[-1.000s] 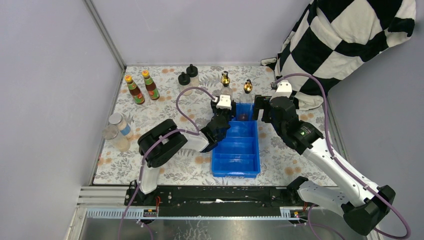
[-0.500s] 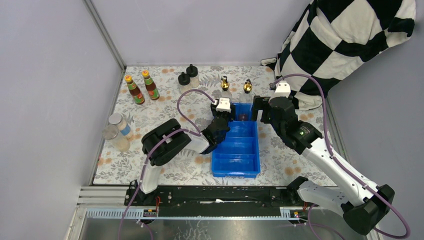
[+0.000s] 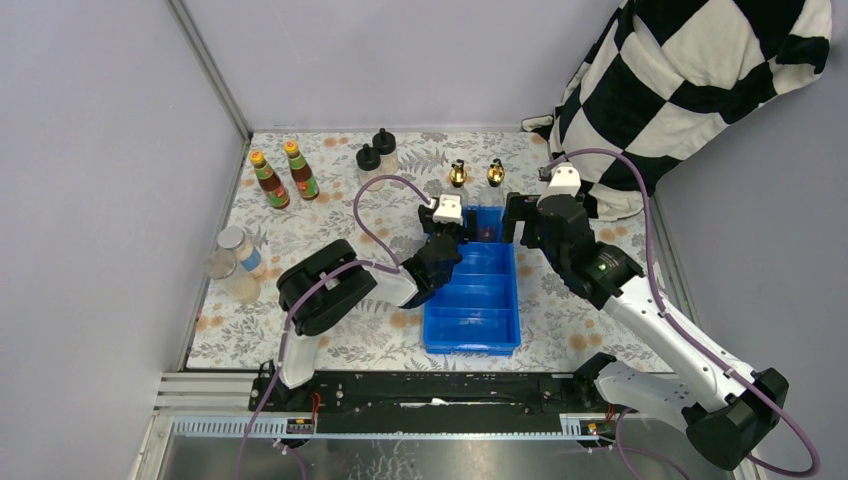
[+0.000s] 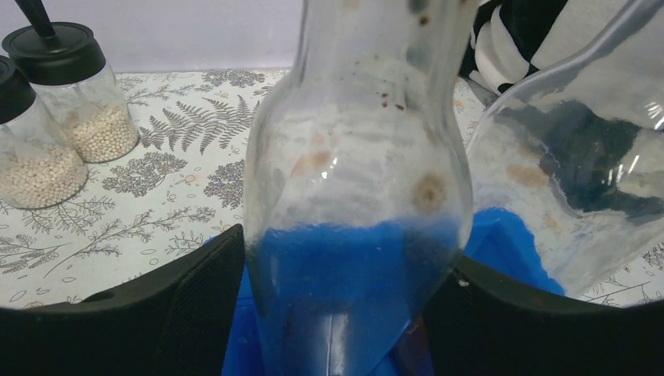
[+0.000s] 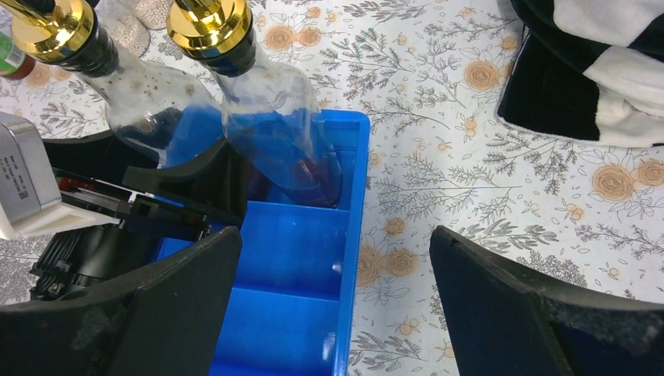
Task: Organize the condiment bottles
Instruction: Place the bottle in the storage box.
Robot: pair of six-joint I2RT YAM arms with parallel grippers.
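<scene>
My left gripper (image 3: pixel 450 228) is opening around a tall clear gold-spouted bottle (image 3: pixel 457 177) that stands upright at the far end of the blue tray (image 3: pixel 470 320). In the left wrist view this bottle (image 4: pixel 356 235) fills the gap between my fingers (image 4: pixel 180 313). The second gold-spouted bottle (image 3: pixel 495 175) stands beside it in the tray's far compartment (image 5: pixel 266 117). My right gripper (image 5: pixel 333 305) is open and empty above the tray's right wall (image 5: pixel 352 235). Two orange-capped sauce bottles (image 3: pixel 285 175), two black-capped bottles (image 3: pixel 377 158) and two silver-lidded jars (image 3: pixel 232 262) stand on the table to the left.
A black-and-white checkered cloth (image 3: pixel 690 90) lies at the back right, reaching the table edge near my right arm. Walls close the left and the back. The tray's nearer compartments hold nothing. The black-capped bottles (image 4: pixel 78 102) hold pale beads.
The bottle between my left gripper's opening fingers has come down and a little to the right, close beside the second gold-spouted bottle. The right arm has barely moved.
</scene>
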